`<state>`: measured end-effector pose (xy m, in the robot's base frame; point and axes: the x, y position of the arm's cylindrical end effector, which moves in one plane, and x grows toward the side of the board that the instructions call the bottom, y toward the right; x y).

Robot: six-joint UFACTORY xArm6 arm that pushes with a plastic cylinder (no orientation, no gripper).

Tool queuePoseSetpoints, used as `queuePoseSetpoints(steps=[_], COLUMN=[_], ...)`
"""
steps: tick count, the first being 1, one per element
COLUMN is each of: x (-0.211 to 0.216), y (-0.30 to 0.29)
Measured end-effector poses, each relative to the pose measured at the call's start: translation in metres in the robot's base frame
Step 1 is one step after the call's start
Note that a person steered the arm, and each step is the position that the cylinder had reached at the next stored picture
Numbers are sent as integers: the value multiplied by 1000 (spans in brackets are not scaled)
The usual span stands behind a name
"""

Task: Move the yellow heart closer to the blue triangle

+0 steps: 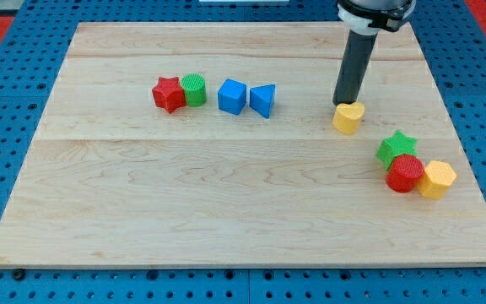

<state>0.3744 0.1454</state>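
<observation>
The yellow heart (348, 117) lies on the wooden board at the view's right of centre. The blue triangle (262, 100) stands to its left, about a hundred pixels away, next to a blue cube (232, 96). My tip (341, 104) rests at the heart's top edge, just above and slightly left of it, touching or nearly touching it. The dark rod rises from there toward the view's top.
A red star (168, 94) and a green cylinder (194, 89) sit together left of the blue cube. A green star (396, 148), a red cylinder (405, 173) and a yellow hexagon (436, 179) cluster at the lower right. The board's edge (243, 263) meets a blue perforated table.
</observation>
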Motion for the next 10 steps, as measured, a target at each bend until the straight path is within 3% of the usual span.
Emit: queuePoseSetpoints(steps=[1, 3, 5, 8, 10], x=[-5, 26, 48, 29, 42], y=[33, 62, 59, -2, -4])
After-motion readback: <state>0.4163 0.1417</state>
